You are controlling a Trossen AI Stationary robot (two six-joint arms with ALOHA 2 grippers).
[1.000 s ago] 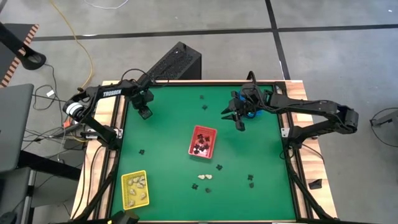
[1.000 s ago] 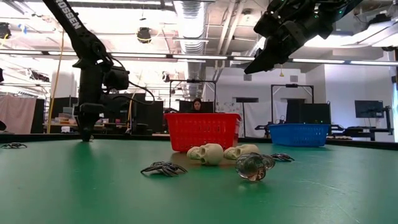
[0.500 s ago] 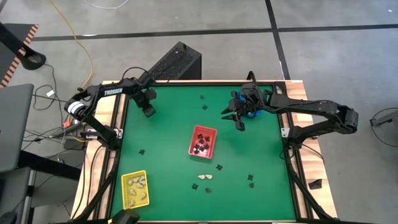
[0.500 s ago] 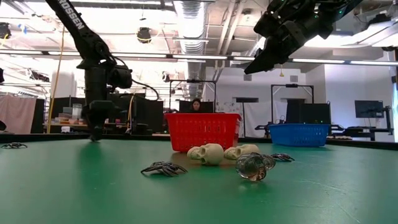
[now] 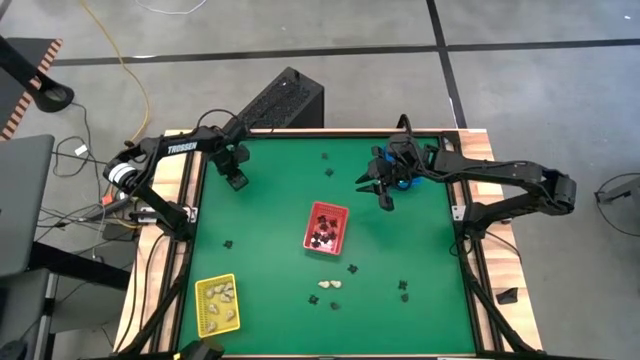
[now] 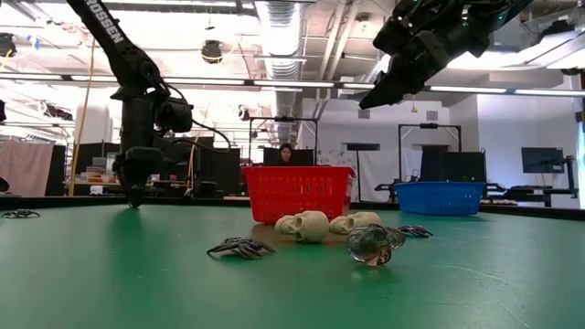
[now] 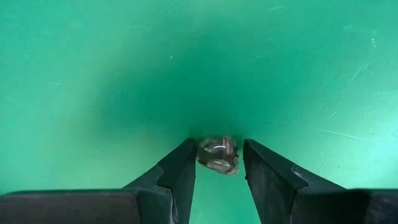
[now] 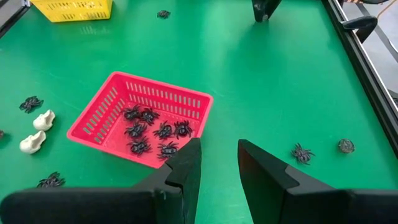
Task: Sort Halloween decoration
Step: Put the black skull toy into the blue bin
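My left gripper [image 5: 237,181] points down, low over the green table's far left, part open around a small clear-grey decoration [image 7: 217,155]. My right gripper [image 8: 217,158] hangs high at the far right [image 5: 385,195], open, with nothing between its fingers. A red tray [image 5: 326,227] at mid-table holds several black spiders [image 8: 152,132]. A yellow tray [image 5: 217,303] at the near left holds cream skulls. Two cream skulls [image 6: 311,226] and a clear ball [image 6: 370,245] lie on the table near the red tray. Loose black spiders [image 6: 240,248] lie about. My left gripper has the small clear-grey piece between its fingertips [image 7: 185,163], not yet gripped. The fingers come from above, pointing down. I cannot tell whether the piece rests on the table or is clear of it.
A blue tray [image 6: 440,196] stands at the far right, under my right arm. Single spiders lie at the far middle [image 5: 327,157], the left [image 5: 228,243] and the near right [image 5: 403,286]. A grey piece [image 8: 346,145] lies on the mat. Black rails [image 5: 470,250] edge the table.
My left gripper has swayed a little toward the table's right edge and partly back, staying low over the table with the small piece between its fingers.
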